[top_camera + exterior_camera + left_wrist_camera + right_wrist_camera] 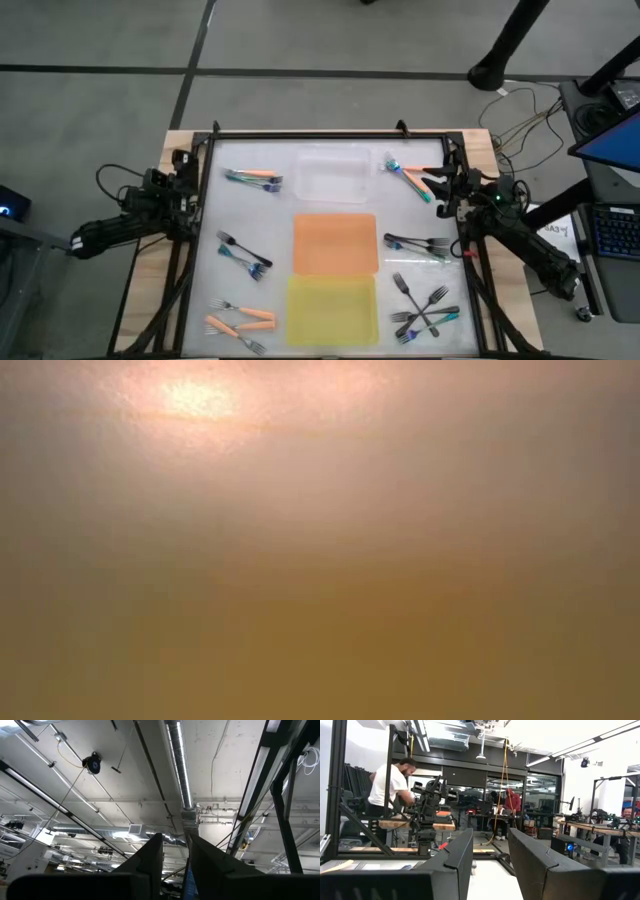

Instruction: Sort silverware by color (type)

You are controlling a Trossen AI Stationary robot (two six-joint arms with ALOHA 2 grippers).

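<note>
The silverware lies in loose groups on the white table top in the high view. Orange and teal forks [255, 178] are at the far left, black and teal forks [245, 256] at mid left, and orange forks [240, 321] at the near left. Teal and orange forks [408, 172] are at the far right, black and teal forks [418, 244] at mid right, and black forks [420, 311] at the near right. My left gripper [192, 182] is drawn back at the table's left edge, tipped upward and open [176, 851]. My right gripper [442, 188] is drawn back at the right edge, open [490, 845] and holding nothing.
Three flat trays lie in a row down the table's middle: a clear tray [331, 173] farthest, an orange tray [335, 243], then a yellow tray [332, 311] nearest. A black frame [300, 134] rims the table. The low view shows only an orange-brown blur. People stand in the room beyond.
</note>
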